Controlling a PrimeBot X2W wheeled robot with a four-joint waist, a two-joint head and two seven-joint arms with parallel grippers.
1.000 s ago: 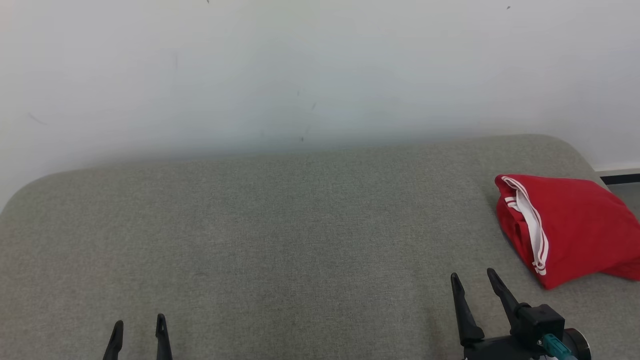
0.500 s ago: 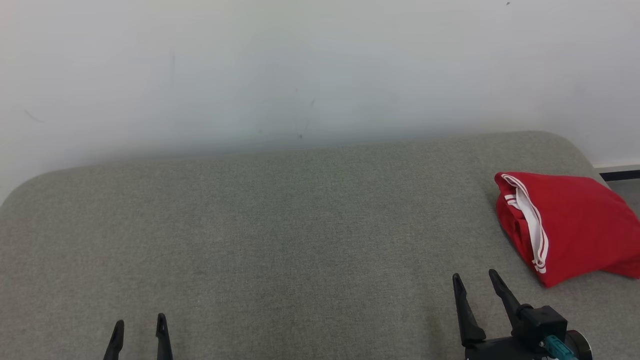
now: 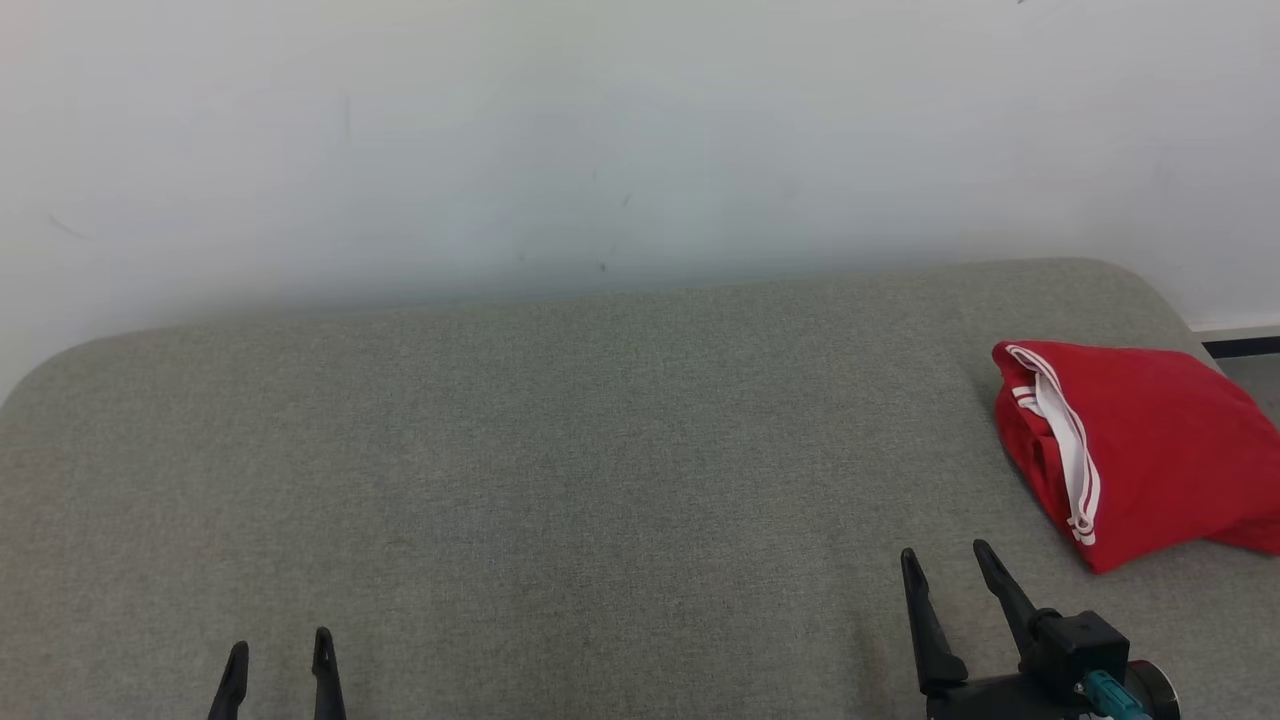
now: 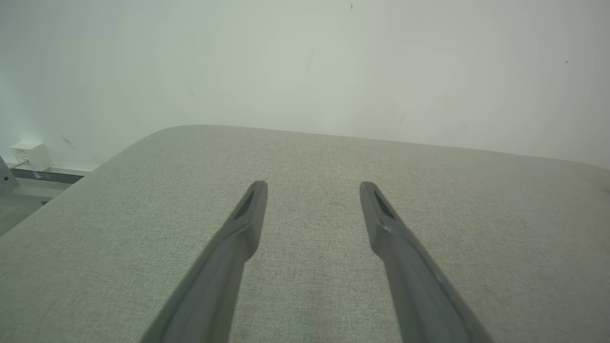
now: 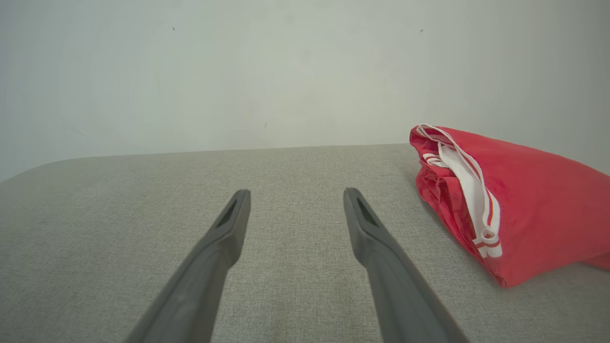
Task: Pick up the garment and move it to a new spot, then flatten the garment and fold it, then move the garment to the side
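Observation:
The garment (image 3: 1150, 440) is red with white striped trim and lies folded in a compact bundle at the right end of the grey-green cushion (image 3: 560, 450). The same garment (image 5: 519, 205) shows to the right of my right gripper (image 5: 294, 194), well apart from its fingers. My right gripper (image 3: 945, 550) stands open at the lower right of the head view, short of and left of the bundle, holding nothing. At the lower left, my left gripper (image 3: 278, 645) is open and empty above bare fabric. The left wrist view has its gripper (image 4: 312, 186) spread over the cushion.
A pale wall (image 3: 600, 140) rises right behind the cushion's far edge. The cushion's rounded right end drops off beside the garment, with a dark skirting strip (image 3: 1240, 347) beyond. A small white box (image 4: 28, 155) sits on the wall base past the cushion's left end.
The whole head view has shifted slightly upward, so the camera moved. Both grippers and the garment stay where they were.

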